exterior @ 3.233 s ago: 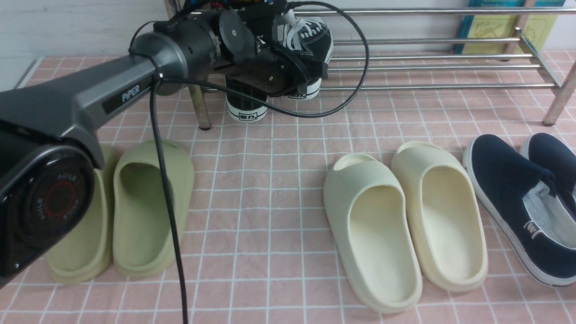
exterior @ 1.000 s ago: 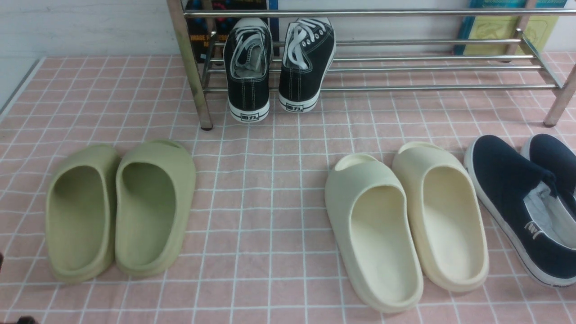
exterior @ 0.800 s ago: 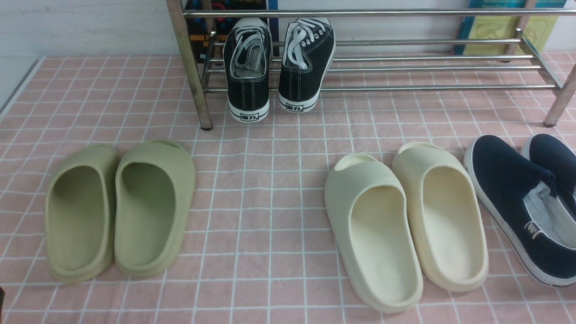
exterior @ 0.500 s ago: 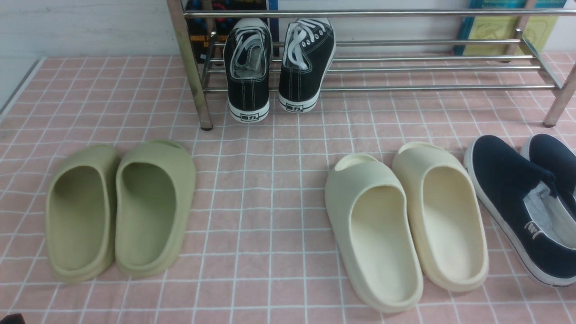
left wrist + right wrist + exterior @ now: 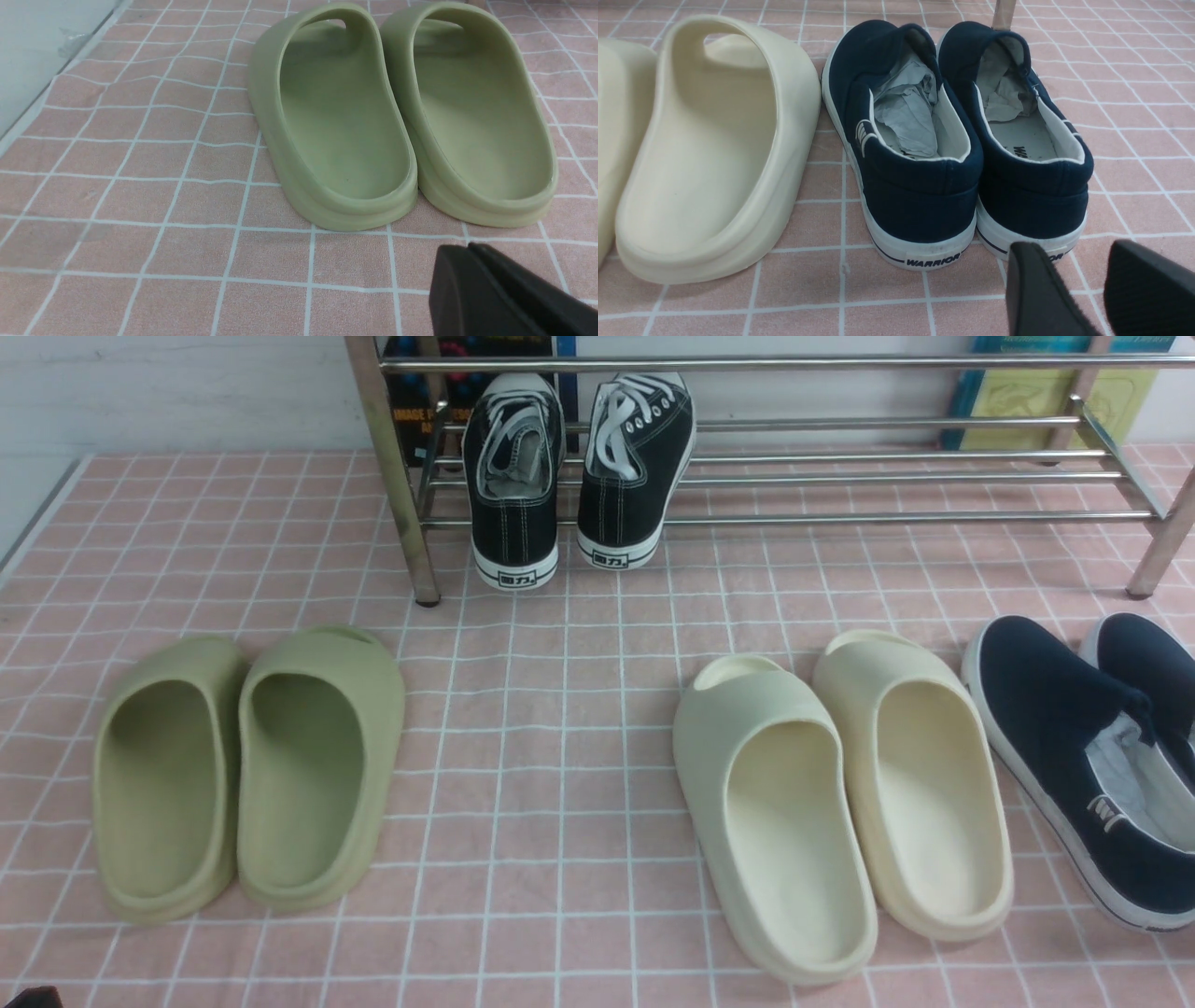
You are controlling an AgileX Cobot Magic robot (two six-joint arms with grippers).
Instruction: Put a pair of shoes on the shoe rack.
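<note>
Black and matte, the left tool [image 5: 472,254] is showing in the left wrist view with its two fingers pressed flat together, closed on nothing, hovering just above the pink checked cloth [image 5: 140,186] that is covering the bench. Just beyond its tip, the green foam slippers [image 5: 402,116] are lying side by side, heels toward the camera.

The right tool [image 5: 1099,284] is sitting with a clear gap between its two black fingers, open and empty. Right in front of it, the navy slip-ons [image 5: 957,140] are resting with crumpled paper stuffed inside, and a cream foam slipper is lying just beside them.

In the front view, neither arm is reaching into the scene; only a dark sliver is peeking in at 7 o'clock in the corner. The green foam slippers are occupying 8 o'clock, the cream foam slippers [image 5: 840,793] are lying at 5 o'clock, and the navy slip-ons are sitting at 4 o'clock against the frame edge.

At 12 o'clock, the shoe rack [image 5: 887,476] is spanning the far side of the bench. The pair of shoes [image 5: 579,467] is sitting on its lower bars near the rack's left leg, toes pointing away and tilted up, heels overhanging the front bar, the two sneakers standing just beside each other.
</note>
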